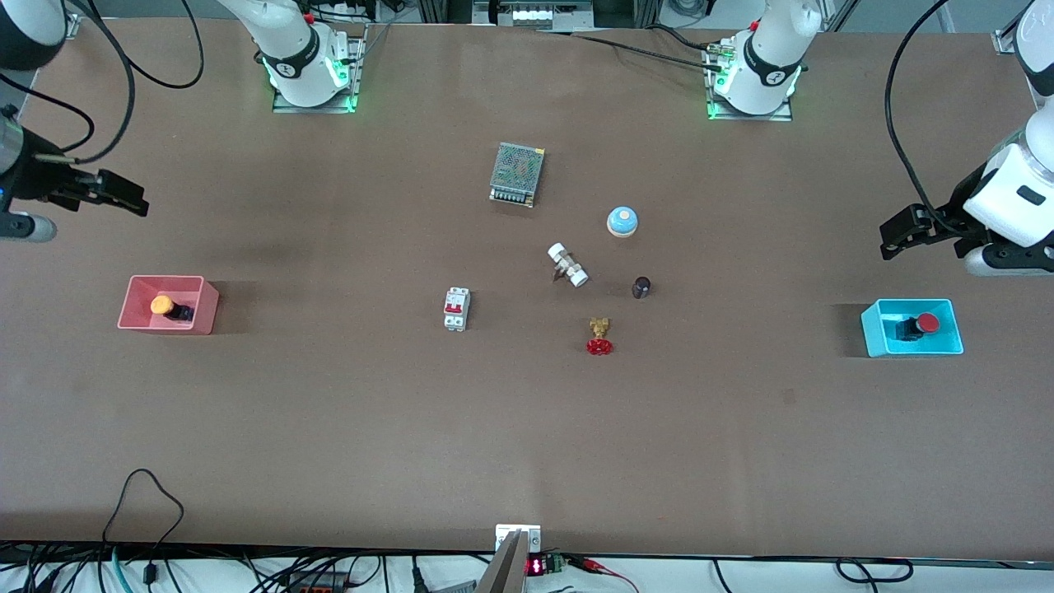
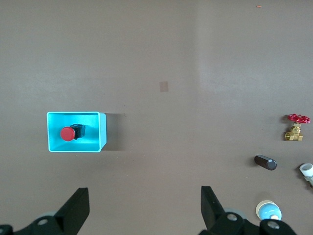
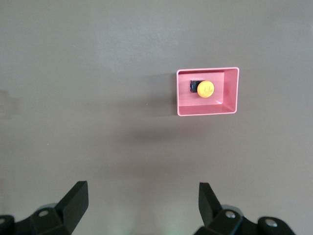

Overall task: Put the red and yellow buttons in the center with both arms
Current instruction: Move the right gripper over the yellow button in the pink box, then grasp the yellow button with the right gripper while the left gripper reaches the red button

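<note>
The red button (image 1: 921,324) lies in a blue bin (image 1: 876,331) at the left arm's end of the table; it also shows in the left wrist view (image 2: 68,133). The yellow button (image 1: 165,305) lies in a pink bin (image 1: 140,318) at the right arm's end; it also shows in the right wrist view (image 3: 205,88). My left gripper (image 1: 893,231) is open and empty, up in the air beside the blue bin (image 2: 100,132). My right gripper (image 1: 132,198) is open and empty, up in the air beside the pink bin (image 3: 208,108).
In the middle of the brown table lie a grey power supply (image 1: 517,174), a blue dome bell (image 1: 622,221), a white fitting (image 1: 567,264), a dark cylinder (image 1: 641,287), a white circuit breaker (image 1: 457,309) and a brass valve with a red handwheel (image 1: 599,337).
</note>
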### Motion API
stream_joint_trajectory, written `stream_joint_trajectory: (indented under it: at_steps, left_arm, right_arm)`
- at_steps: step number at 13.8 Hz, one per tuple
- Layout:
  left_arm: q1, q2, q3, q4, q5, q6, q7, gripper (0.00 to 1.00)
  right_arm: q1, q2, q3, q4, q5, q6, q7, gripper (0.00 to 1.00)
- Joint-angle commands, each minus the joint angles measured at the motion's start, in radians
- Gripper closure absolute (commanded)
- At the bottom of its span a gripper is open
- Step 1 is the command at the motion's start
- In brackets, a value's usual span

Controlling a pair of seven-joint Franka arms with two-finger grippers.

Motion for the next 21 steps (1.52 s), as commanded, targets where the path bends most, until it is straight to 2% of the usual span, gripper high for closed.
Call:
stream_joint_trajectory:
  at_steps: [1,8,10,13,21]
  left_arm:
    - [0.004,0.016,-0.001,0.035,-0.015,-0.017,0.01,0.0]
    - [0.003,0.016,-0.001,0.035,-0.015,-0.017,0.01,0.0]
    - [0.003,0.016,-0.001,0.035,-0.015,-0.017,0.01,0.0]
    - [0.004,0.016,-0.002,0.035,-0.015,-0.018,0.009,0.0]
    - [0.014,0.017,-0.004,0.028,-0.017,-0.035,0.009,0.0]
  right_arm:
    - [-0.02,0.072,0.001,0.012,-0.011,0.051,0.015,0.0]
    - [-0.063,0.241,0.001,0.012,-0.052,0.239,-0.015,0.0]
    - [-0.086,0.302,0.001,0.012,-0.083,0.275,-0.05,0.0]
    - [-0.132,0.368,0.001,0.009,-0.083,0.322,-0.092,0.0]
    - [-0.191,0.468,0.002,-0.002,-0.075,0.421,-0.178,0.0]
